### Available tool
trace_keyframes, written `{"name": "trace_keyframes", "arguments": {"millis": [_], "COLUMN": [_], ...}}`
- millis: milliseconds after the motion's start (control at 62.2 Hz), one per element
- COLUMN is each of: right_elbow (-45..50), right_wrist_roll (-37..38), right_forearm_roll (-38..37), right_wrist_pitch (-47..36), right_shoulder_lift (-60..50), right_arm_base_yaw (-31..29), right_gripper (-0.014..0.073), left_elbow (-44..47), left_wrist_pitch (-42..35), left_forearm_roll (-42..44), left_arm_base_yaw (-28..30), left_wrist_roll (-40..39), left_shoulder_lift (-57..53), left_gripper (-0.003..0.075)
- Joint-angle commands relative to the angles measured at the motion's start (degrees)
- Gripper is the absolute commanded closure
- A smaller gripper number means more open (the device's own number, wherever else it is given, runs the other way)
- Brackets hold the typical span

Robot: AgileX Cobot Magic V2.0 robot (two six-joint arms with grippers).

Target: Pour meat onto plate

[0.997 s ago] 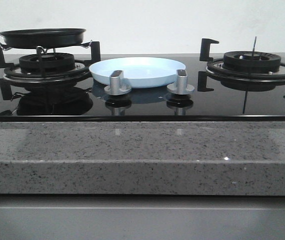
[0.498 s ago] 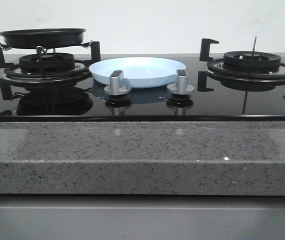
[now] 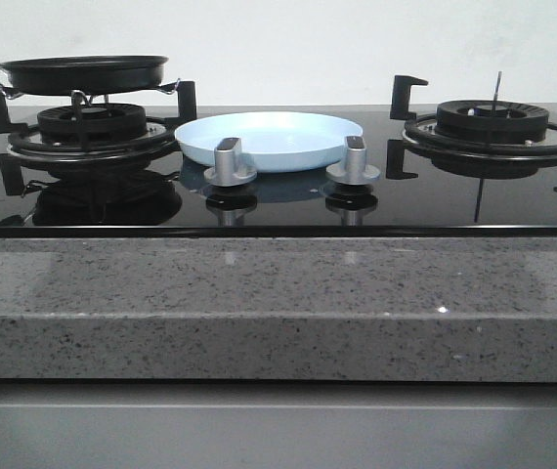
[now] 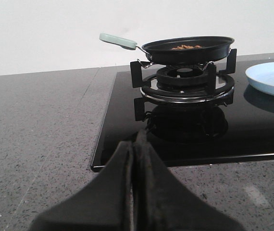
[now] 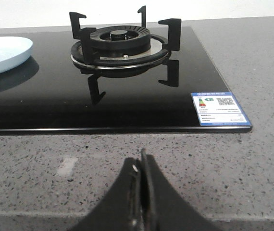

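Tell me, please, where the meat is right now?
The meat lies in the black pan on the left burner, just left of the plate; only the left wrist view shows it.

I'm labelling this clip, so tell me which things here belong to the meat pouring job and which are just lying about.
Belongs to the job:
meat
frying pan
plate

Just lying about:
right burner
two knobs
energy label

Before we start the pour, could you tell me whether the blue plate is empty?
Empty, apparently: the plate shows only bare blue; the meat sits in the pan.
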Motion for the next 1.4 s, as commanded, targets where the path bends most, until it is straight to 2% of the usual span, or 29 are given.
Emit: {"name": "trace_keyframes", "arguments": {"millis": [0, 723, 868, 980, 1093, 1189, 1382], "right_elbow": [-0.24, -0.24, -0.24, -0.24, -0.24, -0.58, -9.23], "right_wrist_roll": [-0.22, -0.22, -0.22, -0.22, -0.22, -0.22, -0.22], "right_forearm_roll": [-0.55, -0.55, -0.55, -0.55, -0.55, -0.55, -0.55], "right_wrist_pitch": [-4.31, -4.32, -5.74, -7.01, -8.71, -9.79, -2.55], "right_shoulder_lift": [-0.94, -0.94, -0.94, -0.94, -0.94, -0.94, 0.21], "right_arm_base_yaw": [-0.3, -0.3, -0.3, -0.3, -0.3, -0.3, -0.35], "right_gripper": [0.0652, 0.0652, 0.0652, 0.0652, 0.0652, 0.0652, 0.0652], "left_elbow": [0.28, 0.28, 0.17, -0.93, -2.09, -4.58, -11.46], "left_wrist_pitch": [-4.13, -5.88, -10.74, -11.0, -9.78, -5.22, 0.47], "left_forearm_roll": [-0.42, -0.42, -0.42, -1.33, -4.29, -4.43, -4.32], "left_arm_base_yaw": [-0.42, -0.42, -0.42, -0.42, -0.42, -0.42, -0.42], "left_wrist_roll": [-0.45, -0.45, -0.45, -0.45, -0.54, -0.54, -0.54], "left_shoulder_lift": [-0.94, -0.94, -0.94, -0.94, -0.85, -0.74, 3.9], "left_gripper": [0.0741, 0.0741, 0.0741, 0.0741, 0.0741, 0.0741, 0.0741]}}
